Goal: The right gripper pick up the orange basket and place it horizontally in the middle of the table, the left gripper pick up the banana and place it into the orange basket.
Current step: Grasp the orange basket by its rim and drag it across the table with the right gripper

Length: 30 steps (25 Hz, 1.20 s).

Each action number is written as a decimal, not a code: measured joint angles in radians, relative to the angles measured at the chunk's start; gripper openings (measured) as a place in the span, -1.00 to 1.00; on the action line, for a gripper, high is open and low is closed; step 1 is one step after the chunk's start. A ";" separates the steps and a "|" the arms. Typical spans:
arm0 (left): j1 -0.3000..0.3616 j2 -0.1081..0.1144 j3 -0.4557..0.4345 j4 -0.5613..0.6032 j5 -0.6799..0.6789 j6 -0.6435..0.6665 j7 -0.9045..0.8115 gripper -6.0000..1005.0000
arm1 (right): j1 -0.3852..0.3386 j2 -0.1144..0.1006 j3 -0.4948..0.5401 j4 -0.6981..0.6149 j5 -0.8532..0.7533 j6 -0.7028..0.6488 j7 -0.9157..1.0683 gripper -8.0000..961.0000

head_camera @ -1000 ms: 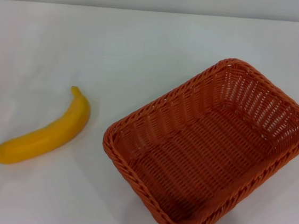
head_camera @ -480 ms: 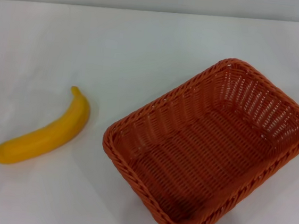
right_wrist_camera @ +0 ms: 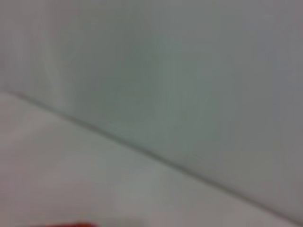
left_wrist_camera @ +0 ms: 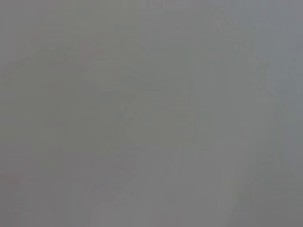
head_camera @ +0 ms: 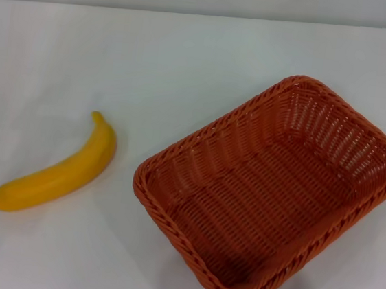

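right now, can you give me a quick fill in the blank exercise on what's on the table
1. The banana lies on the robot's ____ side of the orange basket.
2. The inside of the orange basket is ____.
3. The banana rests on the white ____, apart from the basket.
4. The number of grippers showing in the head view is ____.

Missing words: left; empty; table; zero

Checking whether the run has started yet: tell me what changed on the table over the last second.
Nothing visibly changed. The banana lies at the same spot on the table, apart from the orange basket, which sits at the same angle and is empty. Neither gripper shows in any view.
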 joint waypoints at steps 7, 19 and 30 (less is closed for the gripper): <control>0.006 0.000 0.002 0.004 0.002 -0.009 0.000 0.57 | 0.177 0.014 -0.137 0.037 -0.285 0.105 0.122 0.76; 0.030 -0.002 0.002 0.008 0.028 -0.012 0.000 0.57 | 0.351 0.109 -0.283 0.268 -0.463 0.117 0.168 0.76; 0.034 -0.004 0.002 0.008 0.054 -0.014 0.000 0.57 | 0.406 0.202 -0.308 0.370 -0.629 0.053 0.184 0.75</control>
